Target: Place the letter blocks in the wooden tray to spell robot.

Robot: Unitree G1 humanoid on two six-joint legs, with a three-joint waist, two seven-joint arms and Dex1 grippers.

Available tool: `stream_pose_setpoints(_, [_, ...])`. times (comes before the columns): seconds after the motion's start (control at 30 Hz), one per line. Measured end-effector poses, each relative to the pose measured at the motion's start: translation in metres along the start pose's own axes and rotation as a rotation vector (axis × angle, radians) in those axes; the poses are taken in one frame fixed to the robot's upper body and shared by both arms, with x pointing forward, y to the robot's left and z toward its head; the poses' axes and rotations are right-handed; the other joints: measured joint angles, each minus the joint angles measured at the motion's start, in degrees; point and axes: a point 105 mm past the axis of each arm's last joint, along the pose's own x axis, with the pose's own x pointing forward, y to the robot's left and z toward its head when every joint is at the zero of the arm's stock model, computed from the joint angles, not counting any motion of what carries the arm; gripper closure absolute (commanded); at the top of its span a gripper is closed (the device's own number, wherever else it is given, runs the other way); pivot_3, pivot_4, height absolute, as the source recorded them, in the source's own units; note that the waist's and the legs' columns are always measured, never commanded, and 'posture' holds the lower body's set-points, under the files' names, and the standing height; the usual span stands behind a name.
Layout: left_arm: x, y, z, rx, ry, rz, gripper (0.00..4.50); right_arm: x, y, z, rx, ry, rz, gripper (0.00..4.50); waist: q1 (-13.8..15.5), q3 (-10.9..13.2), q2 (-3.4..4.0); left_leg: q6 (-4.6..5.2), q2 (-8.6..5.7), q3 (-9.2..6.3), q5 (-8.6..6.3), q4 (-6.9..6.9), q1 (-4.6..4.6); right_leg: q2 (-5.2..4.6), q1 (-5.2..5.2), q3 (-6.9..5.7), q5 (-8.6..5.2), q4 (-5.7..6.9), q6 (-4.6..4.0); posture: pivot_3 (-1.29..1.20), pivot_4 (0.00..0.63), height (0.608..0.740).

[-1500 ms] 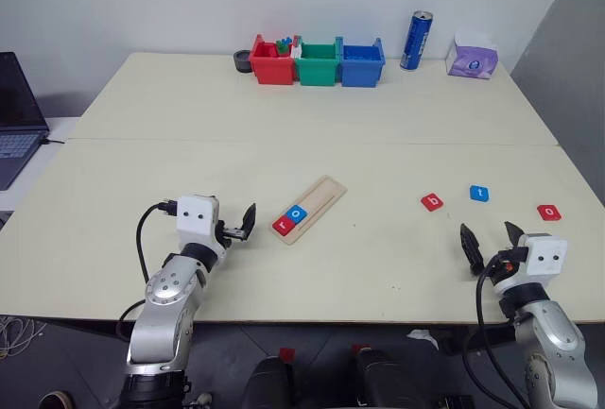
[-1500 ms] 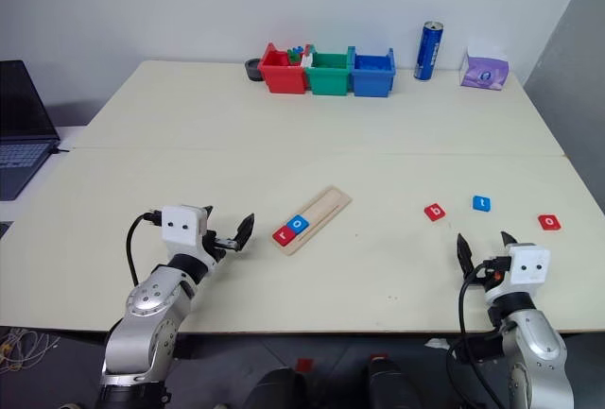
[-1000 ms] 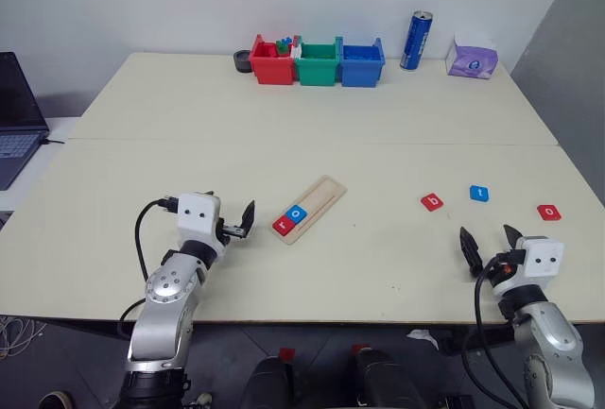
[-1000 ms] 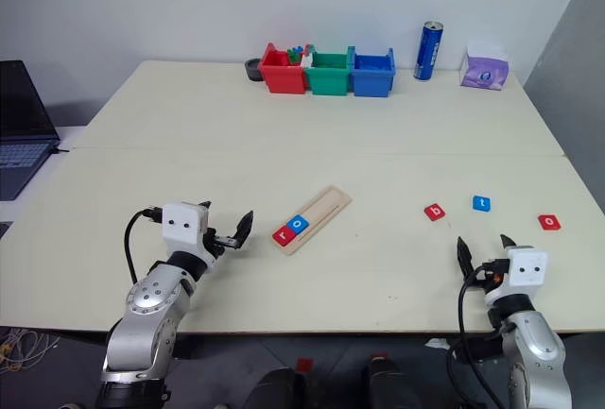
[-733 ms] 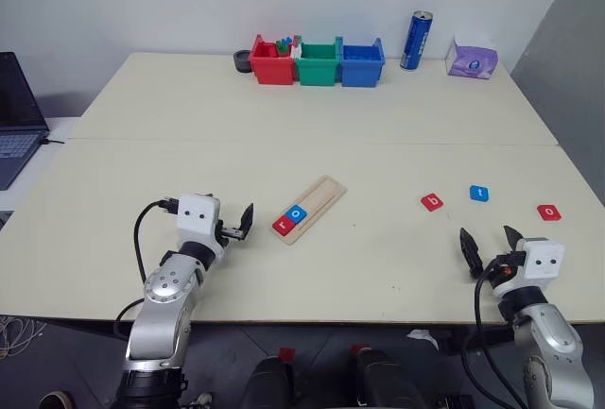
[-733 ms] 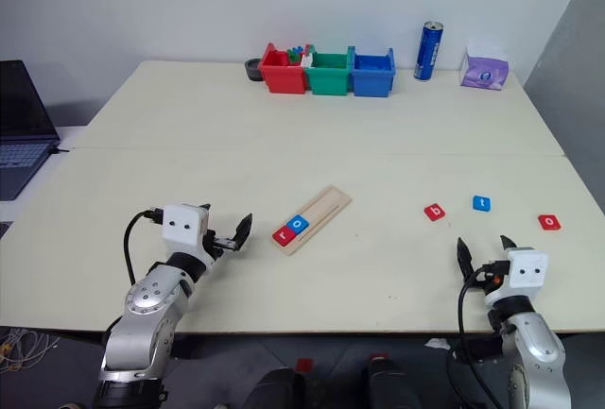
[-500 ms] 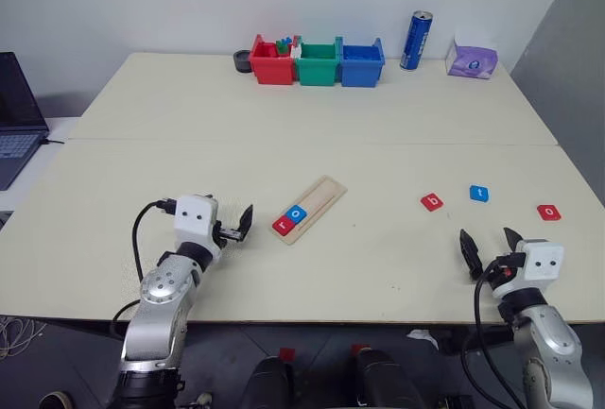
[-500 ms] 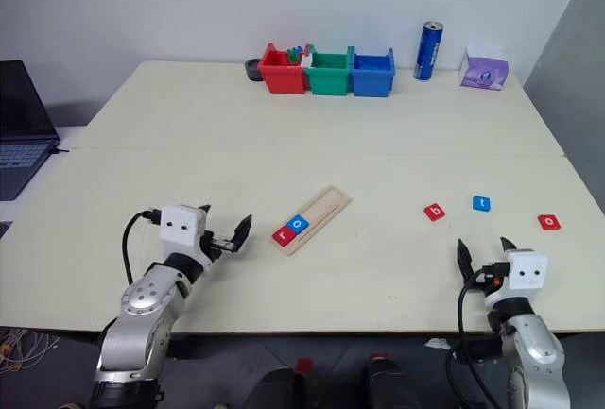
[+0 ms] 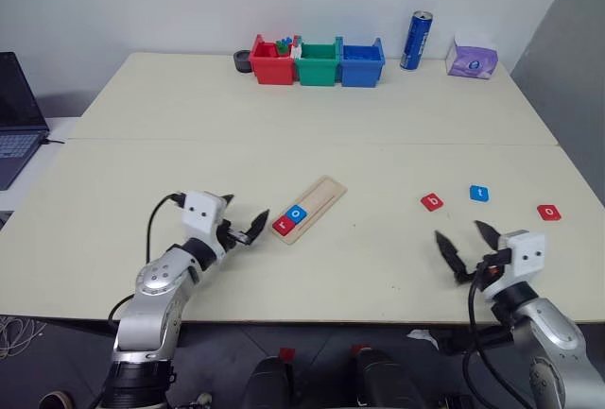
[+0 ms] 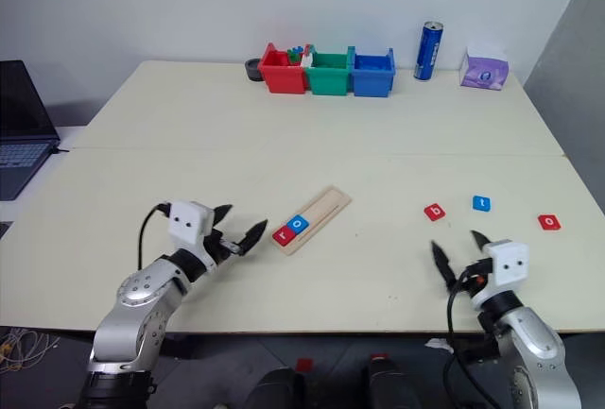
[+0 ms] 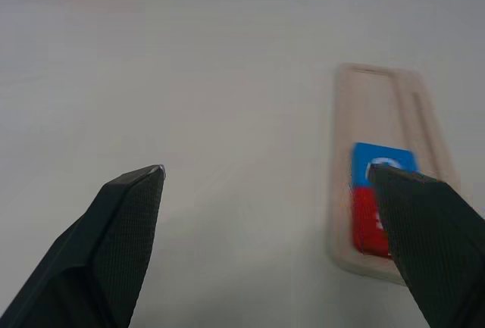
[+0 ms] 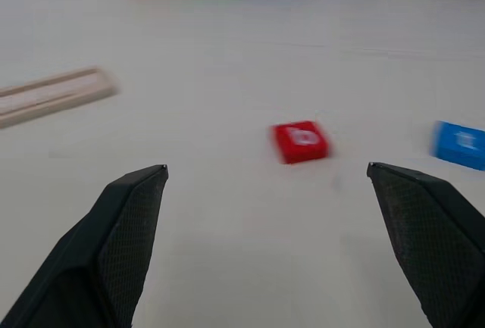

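Currently the right gripper [image 9: 465,248] stands with its two black fingers spread wide and empty, aimed at the small red square "b" tile [image 9: 432,202]. The left gripper [image 9: 243,230], equally wide and empty, hovers just beside the long pale wooden tray [image 9: 320,195], which holds the red "r" tile [image 9: 282,225] and blue "o" tile [image 9: 297,213]. The blue "t" tile [image 9: 479,193] and red "o" tile [image 9: 548,212] lie farther right. Judged step: bringing the left gripper to the tray's near end; the next move calls for closing it.

Wooden tray [image 9: 309,209] holds red r [image 9: 282,225] and blue o [image 9: 297,213].
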Motion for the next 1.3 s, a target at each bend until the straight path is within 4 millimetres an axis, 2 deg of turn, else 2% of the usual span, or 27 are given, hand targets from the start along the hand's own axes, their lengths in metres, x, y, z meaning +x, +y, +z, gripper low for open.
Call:
stream_pose_setpoints(0.17, [0.006,-0.020,0.002,-0.027,0.061,-0.144,0.00,0.001,0.048,0.020,0.016,0.064,0.316,0.03,0.02,0.01,-0.03,0.00,-0.01,-0.05,0.00,0.01,-0.03,0.03,0.00,-0.06,0.00,-0.02,0.01,0.00,0.150,0.740])
stream_pose_setpoints(0.33, [0.011,-0.028,-0.004,-0.016,0.131,-0.184,0.00,-0.009,0.075,0.026,0.013,0.132,0.496,0.03,0.04,0.03,-0.08,0.00,-0.02,-0.05,0.00,0.02,-0.05,0.03,0.00,-0.08,-0.01,-0.03,0.01,0.00,0.150,0.740])
stream_pose_setpoints(0.47, [0.014,-0.038,-0.013,-0.008,0.187,-0.207,0.00,-0.009,0.078,0.027,0.007,0.141,0.526,0.03,0.05,0.05,-0.11,0.00,-0.02,-0.04,0.00,0.02,-0.04,0.03,0.00,-0.07,0.00,-0.03,0.01,0.00,0.150,0.740])
stream_pose_setpoints(0.7, [0.024,-0.036,-0.009,0.025,0.203,-0.147,0.00,-0.011,0.079,0.027,0.014,0.144,0.548,0.03,0.11,0.06,-0.12,0.00,-0.02,-0.05,0.00,0.02,-0.06,0.03,0.00,-0.07,-0.01,-0.04,0.01,0.00,0.150,0.740])
stream_pose_setpoints(0.97, [0.023,-0.041,-0.015,-0.015,0.251,-0.129,0.00,-0.015,0.075,0.028,0.004,0.152,0.548,0.03,0.11,0.06,-0.13,0.00,-0.02,-0.06,0.00,0.02,-0.06,0.03,0.00,-0.08,-0.01,-0.04,0.01,0.00,0.150,0.740])
stream_pose_setpoints(1.3, [0.025,-0.040,-0.012,-0.027,0.291,-0.097,0.00,-0.015,0.077,0.029,0.025,0.147,0.562,0.03,0.11,0.06,-0.13,0.00,-0.03,-0.07,0.00,0.03,-0.04,0.04,0.01,-0.08,0.00,-0.02,0.02,0.00,0.150,0.740])
